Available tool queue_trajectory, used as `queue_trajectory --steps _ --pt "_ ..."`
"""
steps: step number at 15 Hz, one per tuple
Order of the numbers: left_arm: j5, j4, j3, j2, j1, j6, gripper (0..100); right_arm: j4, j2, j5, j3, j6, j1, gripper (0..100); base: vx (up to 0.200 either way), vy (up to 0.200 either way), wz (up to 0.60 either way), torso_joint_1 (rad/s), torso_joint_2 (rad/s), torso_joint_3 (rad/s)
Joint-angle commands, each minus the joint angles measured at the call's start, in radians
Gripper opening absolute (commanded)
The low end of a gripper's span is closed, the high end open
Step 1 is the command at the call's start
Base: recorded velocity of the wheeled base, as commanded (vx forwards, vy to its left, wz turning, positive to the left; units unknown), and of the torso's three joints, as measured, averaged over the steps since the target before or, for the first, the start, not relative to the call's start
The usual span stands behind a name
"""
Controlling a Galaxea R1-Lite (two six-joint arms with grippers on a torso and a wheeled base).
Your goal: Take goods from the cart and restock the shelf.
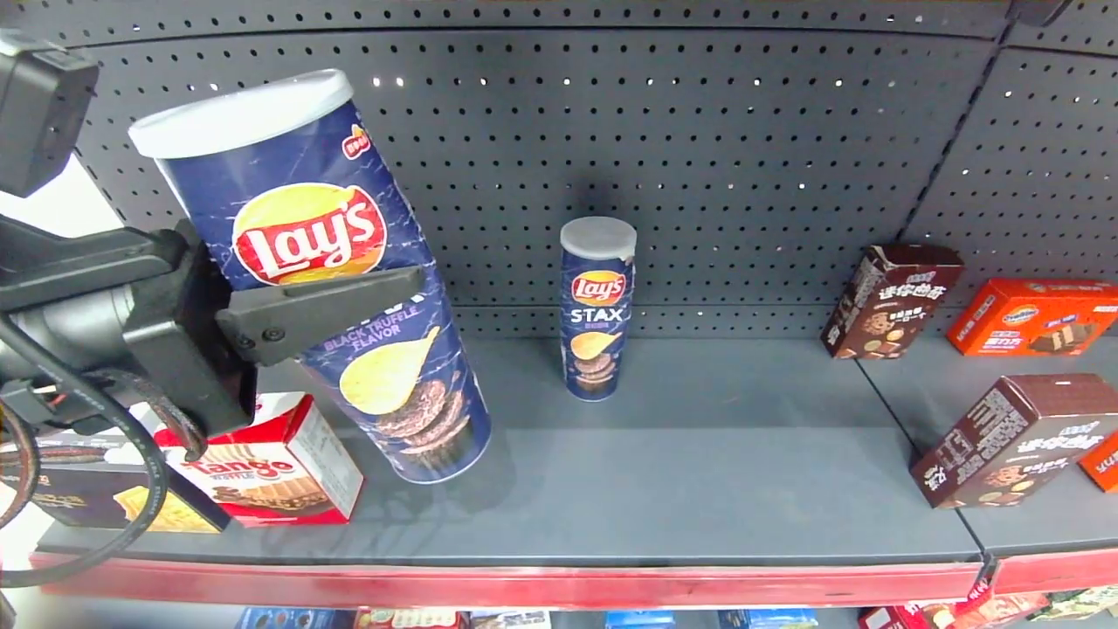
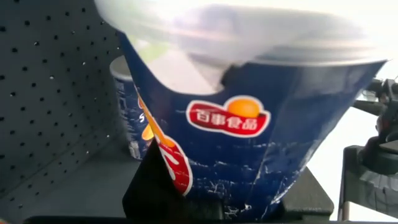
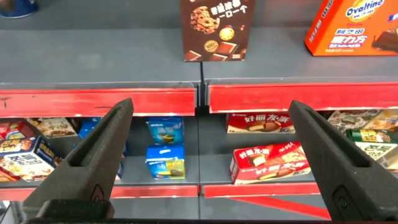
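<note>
Left gripper [image 1: 384, 301] is clamped on a dark-blue cardboard chip can with a white plastic lid [image 1: 306, 262]. One black finger [image 1: 323, 310] crosses the can's front mid-height; the other is hidden behind it. The can is tilted - lid up and back toward the arm, base down and forward over the grey metal shelf [image 1: 699, 472]. Cannot tell whether the base touches the shelf. The left wrist view has the same can [image 2: 249, 124] close up between the gripper [image 2: 230, 199] fingers.

Beyond the gripper, near the dark perforated back panel [image 1: 699, 131], a second dark-blue chip can with a grey lid [image 1: 597, 310] stands upright, apart from the held one; it also peeks out behind the held can [image 2: 127, 106]. Just below the gripper sits a red-and-white wafer box [image 1: 279, 467], with a dark cracker box [image 1: 87, 507] beside it.

Right gripper [image 3: 209, 109] is spread wide with nothing between the fingers. It faces the shelf's red front strip [image 3: 99, 101] - above it a brown cookie box [image 3: 214, 28] and an orange box [image 3: 354, 28], below it blue packs [image 3: 165, 152] and a red carton [image 3: 270, 163] on the lower tier.
</note>
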Motion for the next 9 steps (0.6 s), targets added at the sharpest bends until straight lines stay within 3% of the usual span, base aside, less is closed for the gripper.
queue_trajectory --steps 1,5,8,9 --pt "0.000 0.000 0.003 0.000 0.000 -0.001 0 0.000 0.001 0.000 0.000 0.001 -0.001 100 0.000 0.000 0.00 0.000 0.00 0.000" --pt "-0.002 -0.002 -0.002 0.006 -0.004 0.001 0 0.001 0.003 0.020 -0.002 -0.003 -0.001 100 0.000 0.000 0.00 0.000 0.00 0.000" --pt "-0.002 -0.008 0.010 0.009 -0.046 0.002 0 0.000 0.039 0.046 -0.032 -0.034 0.015 100 0.000 0.000 0.00 0.000 0.00 0.000" --pt "-0.002 -0.006 0.006 0.025 -0.050 0.002 0 0.017 0.262 0.114 -0.279 -0.018 0.025 100 0.000 0.000 0.00 0.000 0.00 0.000"
